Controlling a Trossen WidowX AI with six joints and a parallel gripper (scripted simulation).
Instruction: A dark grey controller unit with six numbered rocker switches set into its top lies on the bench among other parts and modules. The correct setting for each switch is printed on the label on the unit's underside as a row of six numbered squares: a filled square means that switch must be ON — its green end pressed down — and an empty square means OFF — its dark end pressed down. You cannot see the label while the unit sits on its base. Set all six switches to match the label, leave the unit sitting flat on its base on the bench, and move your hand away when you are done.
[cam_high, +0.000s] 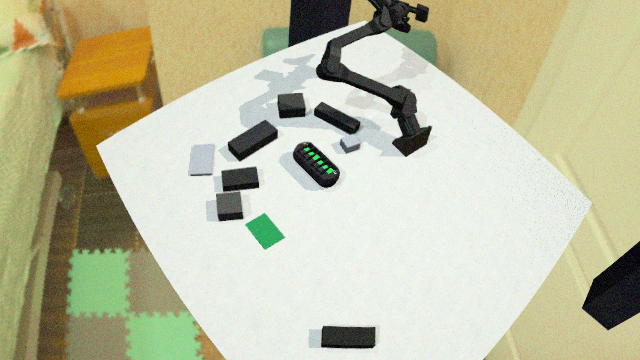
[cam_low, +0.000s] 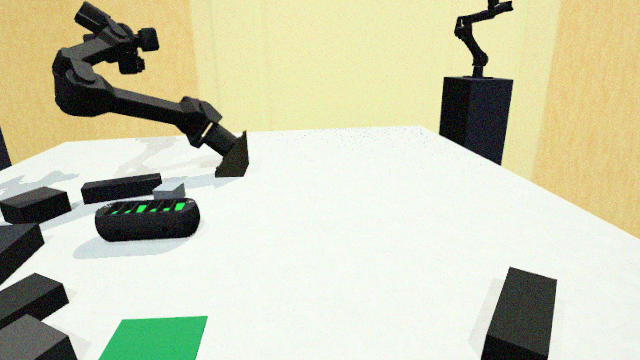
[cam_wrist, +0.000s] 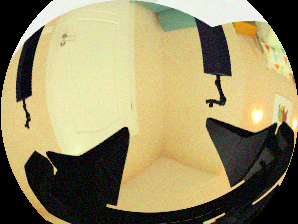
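Note:
The dark grey controller unit (cam_high: 316, 164) (cam_low: 147, 219) sits flat on its base near the middle of the white bench (cam_high: 400, 240) (cam_low: 350, 210). Its row of rocker switches (cam_high: 317, 160) (cam_low: 147, 206) shows bright green on top. Its underside label is hidden. My gripper (cam_high: 407, 10) (cam_low: 131, 50) (cam_wrist: 169, 127) is open and empty. It is raised high at the bench's far edge, well away from the unit. The wrist view shows the two fingers against the room's walls.
Several dark blocks (cam_high: 252, 139) (cam_high: 337, 117) (cam_high: 291, 105) (cam_high: 240, 178) and a small grey block (cam_high: 350, 144) lie around the unit. A light grey plate (cam_high: 202, 159) and a green card (cam_high: 265, 230) (cam_low: 155, 337) lie at the left. One dark block (cam_high: 348, 336) (cam_low: 520, 315) lies near the front edge.

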